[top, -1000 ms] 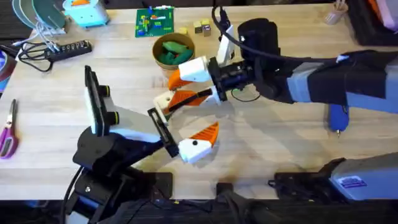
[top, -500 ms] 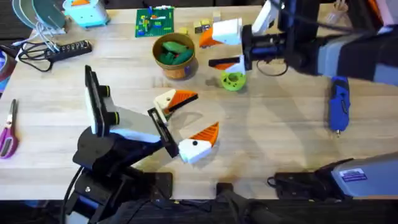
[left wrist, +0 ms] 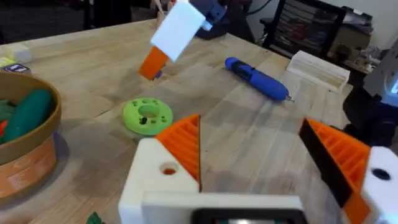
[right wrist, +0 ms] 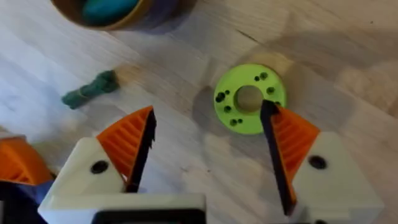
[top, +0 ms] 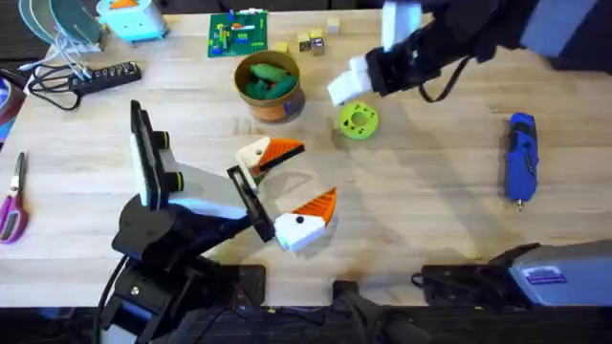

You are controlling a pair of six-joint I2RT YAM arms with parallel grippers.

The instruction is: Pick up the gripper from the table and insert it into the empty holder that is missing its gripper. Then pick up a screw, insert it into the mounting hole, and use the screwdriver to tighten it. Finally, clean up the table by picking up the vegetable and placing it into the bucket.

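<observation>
Legible text, labels, brands, numbers, signs: none. One blue-and-white sticker (top: 541,278) on the grey housing at the lower right of the overhead view carries print, too small and blurred to make out. No other markings found.

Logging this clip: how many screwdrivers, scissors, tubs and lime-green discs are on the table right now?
screwdriver: 1
scissors: 1
bucket: 1
lime-green disc: 1
Total: 4
</observation>
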